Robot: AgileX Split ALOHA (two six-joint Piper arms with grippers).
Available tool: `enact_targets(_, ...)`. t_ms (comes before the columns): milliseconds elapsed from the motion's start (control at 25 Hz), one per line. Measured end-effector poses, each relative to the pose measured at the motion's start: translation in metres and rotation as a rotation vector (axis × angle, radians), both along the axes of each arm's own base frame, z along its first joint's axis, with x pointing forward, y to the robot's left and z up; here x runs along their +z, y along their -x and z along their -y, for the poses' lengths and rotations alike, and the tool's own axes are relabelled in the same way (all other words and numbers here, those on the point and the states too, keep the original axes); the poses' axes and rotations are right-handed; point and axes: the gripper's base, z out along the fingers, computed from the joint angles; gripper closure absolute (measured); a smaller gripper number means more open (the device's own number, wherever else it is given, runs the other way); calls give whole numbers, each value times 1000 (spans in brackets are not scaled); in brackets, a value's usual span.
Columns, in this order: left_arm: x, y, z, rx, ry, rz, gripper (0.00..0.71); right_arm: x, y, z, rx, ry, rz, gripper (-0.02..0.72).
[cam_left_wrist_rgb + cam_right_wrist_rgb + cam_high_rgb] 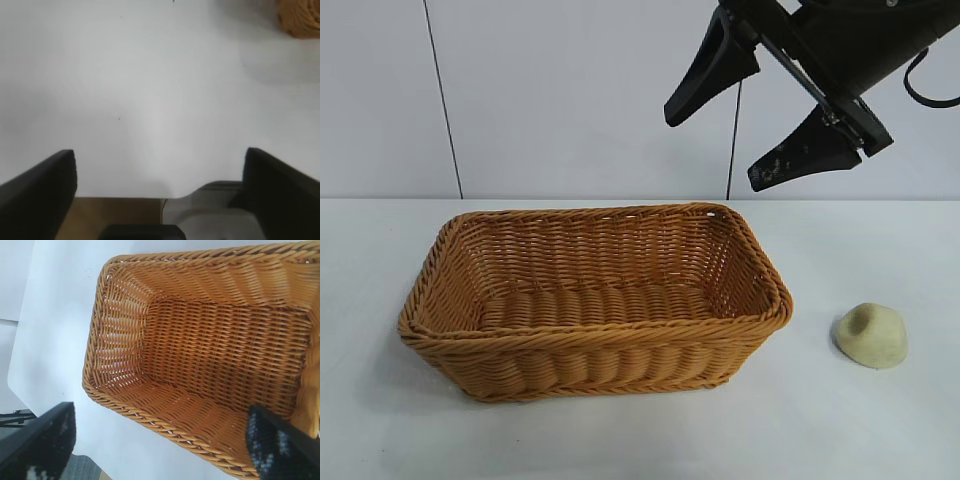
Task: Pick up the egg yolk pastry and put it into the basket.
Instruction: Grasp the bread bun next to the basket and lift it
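1. Egg yolk pastry (871, 335) comes last in size, so start with your worktop (620, 440): white, carrying everything.
2. Your basket (595, 340) sits mid-worktop, with nothing visible inside it.
3. Your right gripper (735, 135) hangs high above the basket's far right corner, jaws wide, holding nothing.
4. Your left gripper (160, 175) is over bare worktop, jaws wide, gripping nothing; a basket corner shows well away from it.
5. The pastry rests on the worktop right of the basket, apart from it.
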Motion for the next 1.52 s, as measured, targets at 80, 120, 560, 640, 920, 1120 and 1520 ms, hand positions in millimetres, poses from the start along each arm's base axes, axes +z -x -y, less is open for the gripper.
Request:
enact_targets(80, -3, 14, 0, 0, 0, 62, 15, 0, 0, 0, 0, 0, 0, 70)
enact_targets(120, -6, 18, 0, 1, -1, 83, 15, 0, 0, 0, 0, 0, 0, 70)
enact_targets(560, -5, 53, 2, -4, 12, 323, 15, -1, 0, 2, 20, 36, 6, 70)
enact_targets(640, -4, 60, 2, -5, 14, 371, 15, 1, -1, 4, 33, 83, 13, 70)
enact_targets(920, -4, 80, 2, -7, 16, 503, 15, 12, -10, 28, -26, 359, 19, 70)
enact_targets(1120, -4, 80, 2, -7, 17, 506, 15, 12, -18, 68, -134, 464, -4, 70)
enact_targets(1520, -4, 80, 2, -7, 17, 506, 15, -38, -38, 100, -187, 497, -180, 70)
